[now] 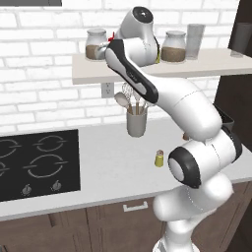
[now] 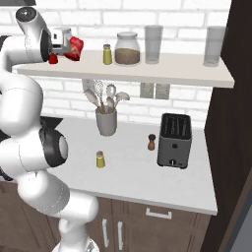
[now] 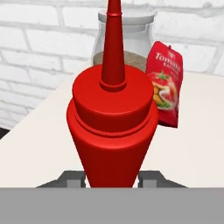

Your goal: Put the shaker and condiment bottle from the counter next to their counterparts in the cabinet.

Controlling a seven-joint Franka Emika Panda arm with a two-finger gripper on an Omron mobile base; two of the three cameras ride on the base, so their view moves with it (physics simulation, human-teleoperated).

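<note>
Jaws closed on the condiment bottle [image 3: 113,127], which I hold up at the cabinet [image 2: 162,69] shelf.
A red tomato pouch [image 3: 166,83] and a glass jar [image 3: 127,41] stand just beyond it; the shaker [image 2: 100,159] sits down on the bench [image 2: 142,172], near the utensil holder [image 2: 106,121].

Two shakers [image 2: 100,159] — two glass jars [image 2: 127,48], two tumblers [image 2: 153,44].

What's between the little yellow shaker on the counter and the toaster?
In the right base view, a small brown pepper mill stands between the shaker and the toaster.
</note>
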